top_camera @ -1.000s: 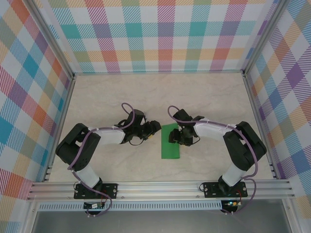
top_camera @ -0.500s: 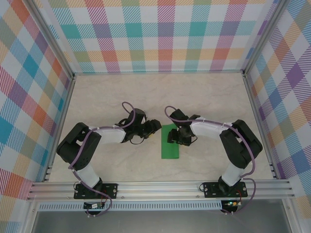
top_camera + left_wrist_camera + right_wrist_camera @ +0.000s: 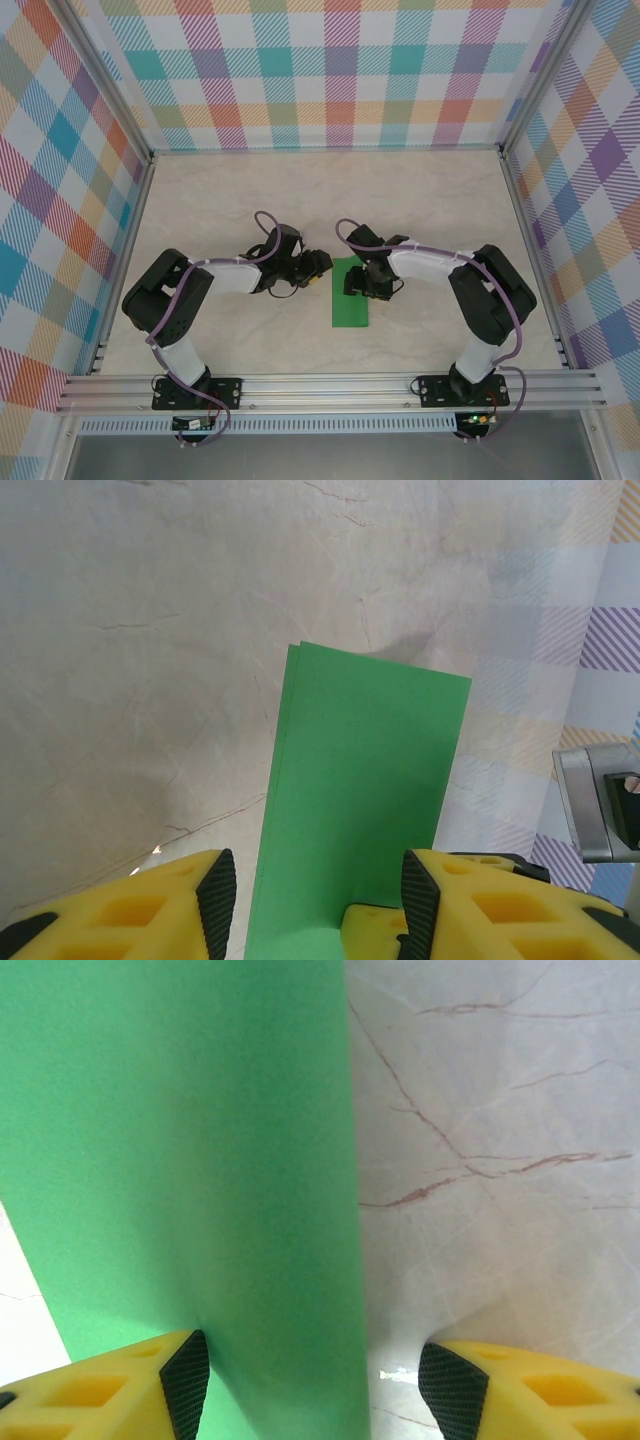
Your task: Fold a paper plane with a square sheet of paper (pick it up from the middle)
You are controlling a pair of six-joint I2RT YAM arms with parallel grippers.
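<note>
The square sheet of paper (image 3: 350,300) lies on the marbled table as a narrow green rectangle, folded double, with its long side running away from the arms. My left gripper (image 3: 318,266) is at the strip's far left corner, my right gripper (image 3: 358,282) over the middle of its right edge. In the left wrist view the paper (image 3: 360,780) runs between the open left gripper (image 3: 310,900), and a yellow right finger (image 3: 372,930) rests on the green. In the right wrist view the right gripper (image 3: 318,1385) is open astride the paper's (image 3: 180,1160) right edge.
Checked walls close the table on three sides, and an aluminium rail (image 3: 330,385) runs along the near edge. Bare table (image 3: 300,190) stretches beyond the paper and to both sides. A metal frame post (image 3: 590,800) shows at the right of the left wrist view.
The left gripper's jaws have narrowed and it has shifted slightly toward the paper. The right gripper has opened slightly over the middle of the paper's right edge. The paper has not moved.
</note>
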